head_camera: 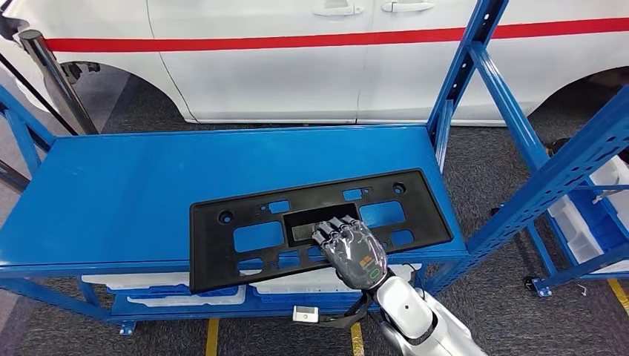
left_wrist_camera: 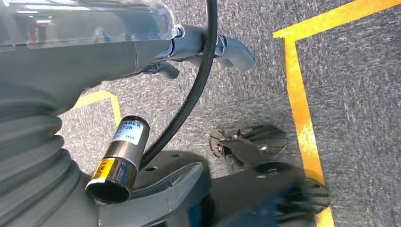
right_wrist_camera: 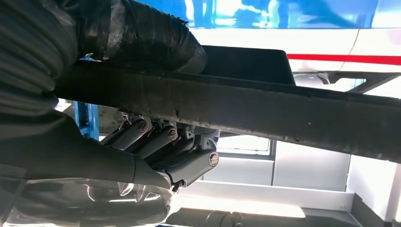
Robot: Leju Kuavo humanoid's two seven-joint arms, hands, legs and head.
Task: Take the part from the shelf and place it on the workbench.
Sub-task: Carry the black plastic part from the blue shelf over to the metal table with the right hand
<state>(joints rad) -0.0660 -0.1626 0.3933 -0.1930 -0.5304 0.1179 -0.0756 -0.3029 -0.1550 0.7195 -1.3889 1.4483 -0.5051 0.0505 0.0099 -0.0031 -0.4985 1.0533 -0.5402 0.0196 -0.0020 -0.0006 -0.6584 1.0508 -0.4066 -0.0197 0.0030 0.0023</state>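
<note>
Right hand (head_camera: 354, 252) clamps the near edge of the black part (head_camera: 319, 222), thumb seemingly beneath, fingers above, its long axis running crosswise on the blue shelf (head_camera: 119, 193) ahead.

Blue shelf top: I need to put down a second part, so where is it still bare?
The blue shelf top is bare on its left half and along the back strip toward the white car. The front right is crowded: the black part lies there, gripped by the right hand.
</note>
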